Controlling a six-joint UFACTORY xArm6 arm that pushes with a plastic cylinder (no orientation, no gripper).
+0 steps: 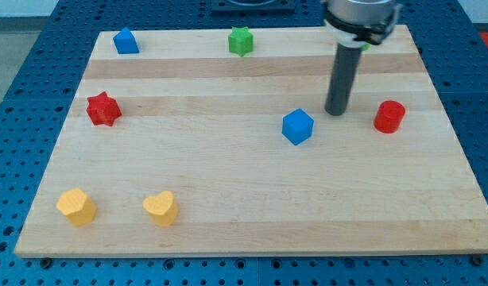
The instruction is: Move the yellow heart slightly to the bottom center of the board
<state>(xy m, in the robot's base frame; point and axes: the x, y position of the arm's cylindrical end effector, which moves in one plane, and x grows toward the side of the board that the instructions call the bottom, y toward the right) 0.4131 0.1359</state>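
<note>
The yellow heart (pixel 161 208) lies near the view's bottom left of the wooden board (pixel 252 183). A second yellow block (pixel 75 206), roughly hexagonal, lies further left of it. My tip (pixel 335 112) rests on the board at the view's upper right, far from the yellow heart. It stands between the blue cube (pixel 297 126) to its lower left and the red cylinder (pixel 389 117) to its right, touching neither.
A red star (pixel 103 109) lies at the left. A blue house-shaped block (pixel 125 40) lies at the top left and a green star (pixel 240 40) at the top middle. A blue pegboard (pixel 21 95) surrounds the board.
</note>
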